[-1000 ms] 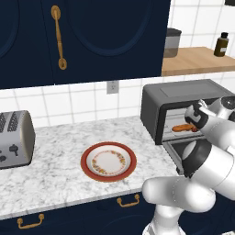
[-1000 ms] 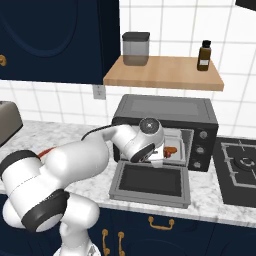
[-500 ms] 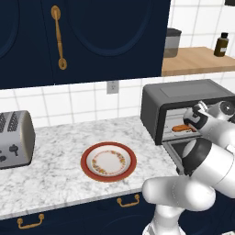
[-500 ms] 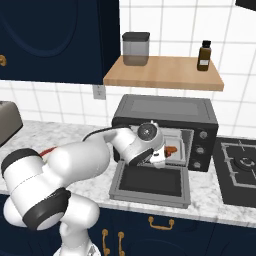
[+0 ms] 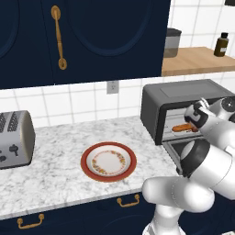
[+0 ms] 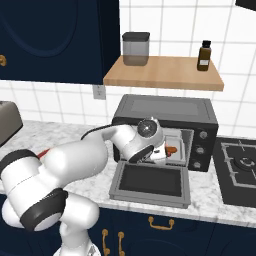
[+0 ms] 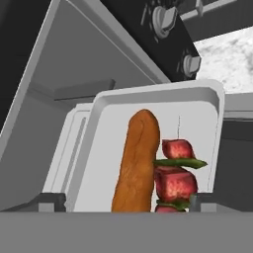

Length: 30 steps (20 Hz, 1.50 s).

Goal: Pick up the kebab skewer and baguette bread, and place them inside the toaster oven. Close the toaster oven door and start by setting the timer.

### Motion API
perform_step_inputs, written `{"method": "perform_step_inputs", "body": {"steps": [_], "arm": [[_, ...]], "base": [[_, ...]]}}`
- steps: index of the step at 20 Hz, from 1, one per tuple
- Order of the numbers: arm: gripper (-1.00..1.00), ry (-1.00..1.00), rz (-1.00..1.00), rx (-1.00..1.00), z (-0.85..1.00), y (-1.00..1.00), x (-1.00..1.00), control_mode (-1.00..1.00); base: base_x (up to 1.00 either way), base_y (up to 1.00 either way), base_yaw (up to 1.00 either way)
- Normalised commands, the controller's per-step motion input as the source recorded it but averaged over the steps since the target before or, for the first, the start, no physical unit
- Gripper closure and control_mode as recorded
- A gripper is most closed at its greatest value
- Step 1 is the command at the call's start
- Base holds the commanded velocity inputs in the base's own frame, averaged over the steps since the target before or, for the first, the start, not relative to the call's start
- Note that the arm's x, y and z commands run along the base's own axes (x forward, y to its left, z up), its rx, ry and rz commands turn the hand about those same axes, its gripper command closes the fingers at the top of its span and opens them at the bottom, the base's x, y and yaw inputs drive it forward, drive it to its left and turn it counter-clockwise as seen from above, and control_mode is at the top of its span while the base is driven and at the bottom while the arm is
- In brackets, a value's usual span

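Now that my jaws stand apart, baguette bread and kebab skewer apparently rest inside the toaster oven, leaving its door open.

Matt crusty baguette bread, smooth tray, perhaps metal

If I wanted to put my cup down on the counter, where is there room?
The marble counter is bare between the silver two-slot toaster and the red-rimmed round plate, and between that plate and the dark grey toaster oven. It is crowded at the oven: its drop-down door lies open, with the white arm's open gripper reaching in.
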Motion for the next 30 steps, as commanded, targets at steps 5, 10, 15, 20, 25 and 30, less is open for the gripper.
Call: {"method": "perform_step_inputs", "body": {"steps": [5,10,15,20,25,30], "arm": [[-1.0,0.09,0.0,0.0,0.06,-0.2,-0.55,-1.0],[-1.0,0.02,0.0,0.0,0.0,-0.08,-0.16,-1.0],[-1.0,0.0,0.18,-0.04,-0.05,-0.35,-0.5,-1.0],[-1.0,0.0,0.29,-0.13,-0.09,-0.02,-0.24,-1.0],[-1.0,0.0,0.15,-0.18,0.0,0.21,-0.01,-1.0],[-1.0,-0.05,0.07,-0.25,0.0,0.19,-0.09,-1.0]], "base": [[0.0,0.0,0.0],[0.0,0.0,0.0],[0.0,0.0,0.0],[0.0,0.0,0.0],[0.0,0.0,0.0],[0.0,0.0,0.0]]}}
